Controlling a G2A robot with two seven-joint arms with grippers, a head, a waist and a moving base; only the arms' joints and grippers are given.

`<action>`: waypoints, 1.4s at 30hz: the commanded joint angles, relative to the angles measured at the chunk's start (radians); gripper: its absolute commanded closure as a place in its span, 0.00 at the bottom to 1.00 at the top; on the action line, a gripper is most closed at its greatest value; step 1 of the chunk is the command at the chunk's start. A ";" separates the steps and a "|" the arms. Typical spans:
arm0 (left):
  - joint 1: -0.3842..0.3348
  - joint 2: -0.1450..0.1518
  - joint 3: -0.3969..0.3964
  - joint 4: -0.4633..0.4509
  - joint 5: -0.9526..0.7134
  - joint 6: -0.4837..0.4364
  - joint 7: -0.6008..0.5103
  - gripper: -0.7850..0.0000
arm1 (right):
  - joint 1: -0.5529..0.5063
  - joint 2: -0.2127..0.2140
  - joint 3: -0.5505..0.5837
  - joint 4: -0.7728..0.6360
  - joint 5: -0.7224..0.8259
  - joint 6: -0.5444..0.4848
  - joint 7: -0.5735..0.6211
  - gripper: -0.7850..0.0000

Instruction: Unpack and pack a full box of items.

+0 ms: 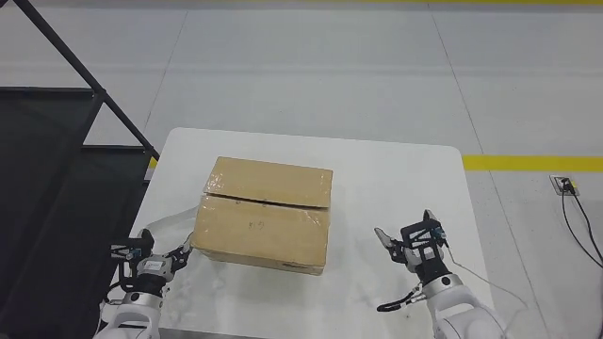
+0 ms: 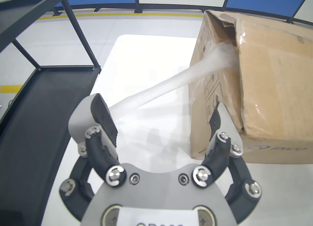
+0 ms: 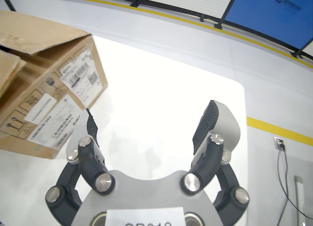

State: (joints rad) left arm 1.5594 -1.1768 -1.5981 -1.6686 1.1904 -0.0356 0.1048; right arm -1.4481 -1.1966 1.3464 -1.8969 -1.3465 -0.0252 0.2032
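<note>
One brown cardboard box [image 1: 267, 212] sits mid-frame in the top view on the white counter [image 1: 396, 179], top flaps folded over. At lower left the left hand [image 1: 155, 252], spread, is just beside it, a translucent tape strip [image 2: 159, 90] running from box to one finger; at lower right the right hand [image 1: 407, 234] is spread, apart from the box.
</note>
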 commanded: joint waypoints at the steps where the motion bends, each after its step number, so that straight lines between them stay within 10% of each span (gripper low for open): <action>1: 0.002 -0.001 0.007 -0.003 0.008 -0.001 0.005 0.00 | 0.021 -0.001 -0.003 0.014 0.061 -0.070 0.006 0.00; 7: 0.024 -0.004 0.012 -0.027 0.020 0.000 0.020 0.00 | 0.106 -0.003 0.005 0.069 0.317 -0.266 0.064 0.00; 21: 0.054 -0.005 -0.009 -0.049 0.011 0.001 0.031 0.00 | 0.133 -0.009 -0.013 0.102 0.415 -0.265 0.070 0.00; 42: 0.059 -0.013 -0.072 -0.048 -0.206 -0.116 0.026 0.00 | 0.502 -0.039 -0.145 0.519 1.122 -0.529 0.464 0.00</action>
State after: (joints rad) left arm 1.6182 -1.1895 -1.6716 -1.7171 0.9810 -0.1496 0.1299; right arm -0.9515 -1.2342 1.2084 -1.3864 -0.2365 -0.5450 0.6645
